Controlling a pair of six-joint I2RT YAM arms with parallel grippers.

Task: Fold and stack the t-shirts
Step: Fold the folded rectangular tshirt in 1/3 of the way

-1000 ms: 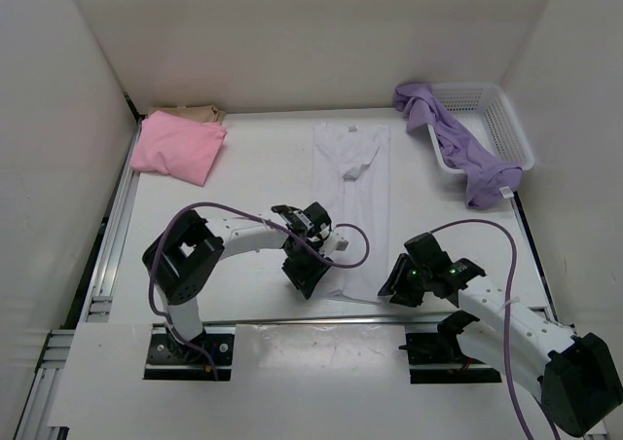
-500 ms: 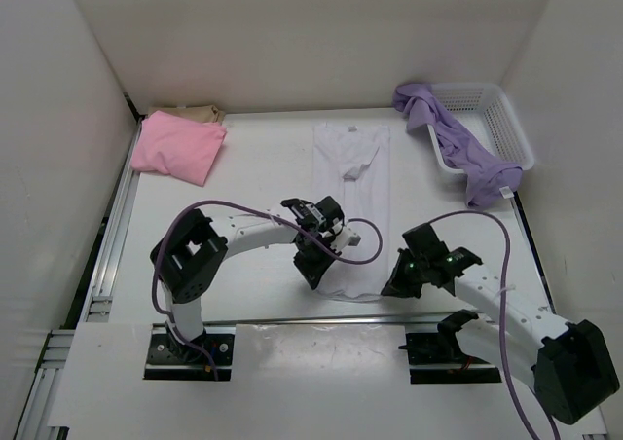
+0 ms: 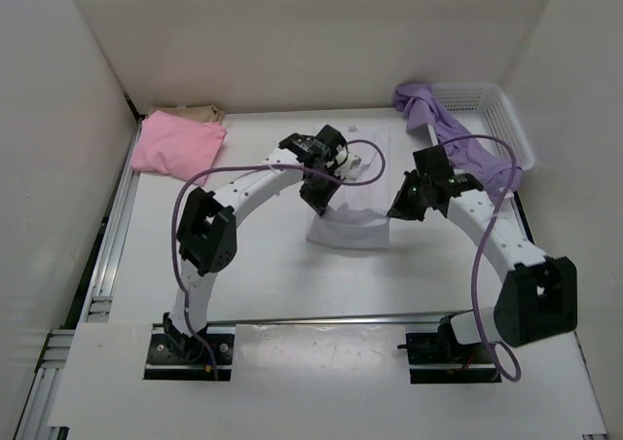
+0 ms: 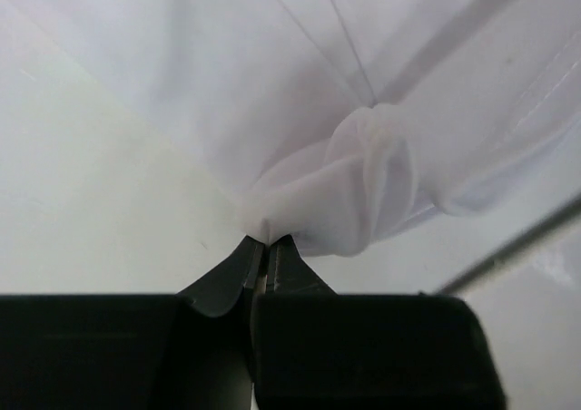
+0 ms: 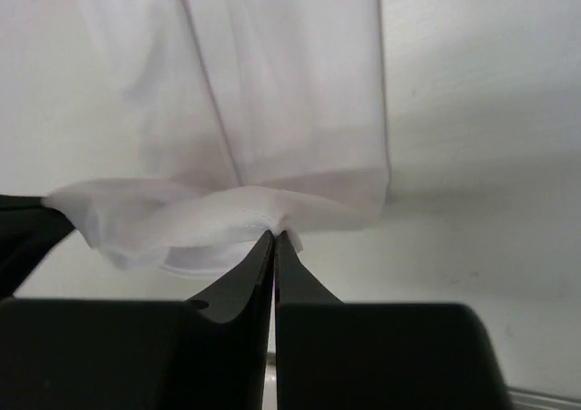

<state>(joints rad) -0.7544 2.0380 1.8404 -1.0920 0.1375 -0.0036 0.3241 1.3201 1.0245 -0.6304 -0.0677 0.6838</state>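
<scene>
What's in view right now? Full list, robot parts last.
white t-shirt: 1, white, table centre, one end pinched and lifted by both end effectors
pink t-shirt: 1, pink, far left of table
tan t-shirt: 1, tan-beige, far left corner, showing behind the pink one
lavender t-shirt: 1, lavender, draped over the basket's edge, far right
basket: 1, white mesh plastic, far right corner
table: 1, white, walled on three sides
left arm: 1, white and black, purple cable
right arm: 1, white and black, purple cable
left end effector: 1, black, shut on white t-shirt
right end effector: 1, black, shut on white t-shirt
</scene>
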